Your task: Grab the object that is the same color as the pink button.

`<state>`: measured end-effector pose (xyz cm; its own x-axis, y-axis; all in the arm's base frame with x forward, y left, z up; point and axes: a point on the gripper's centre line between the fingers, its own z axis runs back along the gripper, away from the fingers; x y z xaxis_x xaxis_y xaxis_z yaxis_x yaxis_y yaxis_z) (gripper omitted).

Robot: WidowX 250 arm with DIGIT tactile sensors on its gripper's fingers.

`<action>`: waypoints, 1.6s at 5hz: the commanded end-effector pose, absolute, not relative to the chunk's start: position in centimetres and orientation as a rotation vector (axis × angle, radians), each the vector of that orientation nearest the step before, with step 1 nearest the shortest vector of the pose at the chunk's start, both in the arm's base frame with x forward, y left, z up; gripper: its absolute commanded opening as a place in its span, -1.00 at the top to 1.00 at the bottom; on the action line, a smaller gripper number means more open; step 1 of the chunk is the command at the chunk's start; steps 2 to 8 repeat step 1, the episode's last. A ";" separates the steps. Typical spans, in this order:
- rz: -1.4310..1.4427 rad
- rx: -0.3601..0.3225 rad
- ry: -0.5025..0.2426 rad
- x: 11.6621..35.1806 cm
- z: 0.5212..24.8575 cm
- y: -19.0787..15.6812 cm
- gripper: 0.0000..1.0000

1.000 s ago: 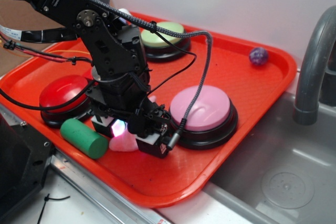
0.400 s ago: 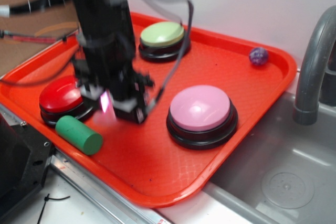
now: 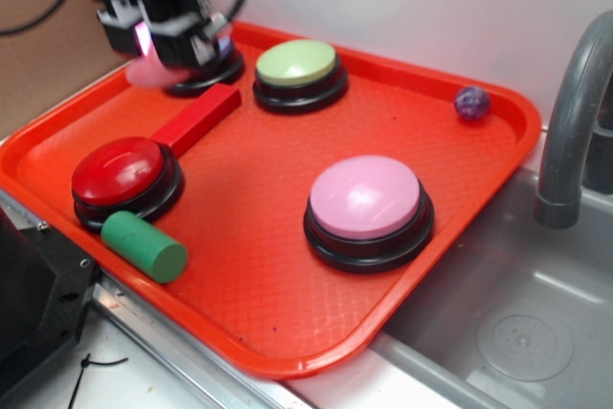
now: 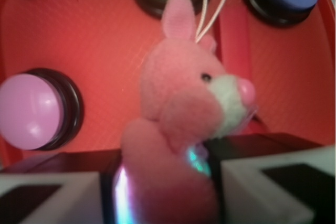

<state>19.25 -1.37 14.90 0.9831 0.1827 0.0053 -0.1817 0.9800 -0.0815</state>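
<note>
Above the tray [image 3: 498,155], tool [image 4: 168,182] grips pink bunny [image 4: 184,108].

blue button [image 3: 213,62]: mostly hidden (behind pincer [image 3: 158,43]) | bunny [image 3: 153,71]: blurred

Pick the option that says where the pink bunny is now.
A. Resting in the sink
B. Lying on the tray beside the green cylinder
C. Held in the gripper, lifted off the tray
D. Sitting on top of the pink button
C: the wrist view shows the bunny clamped in the gripper, with the tray and pink button well below it.
</note>
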 end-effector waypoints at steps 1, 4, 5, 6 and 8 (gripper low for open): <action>0.286 -0.094 -0.124 20.0 18.3 4.7 1.00; 0.286 -0.094 -0.124 20.0 18.3 4.7 1.00; 0.286 -0.094 -0.124 20.0 18.3 4.7 1.00; 0.286 -0.094 -0.124 20.0 18.3 4.7 1.00; 0.286 -0.094 -0.124 20.0 18.3 4.7 1.00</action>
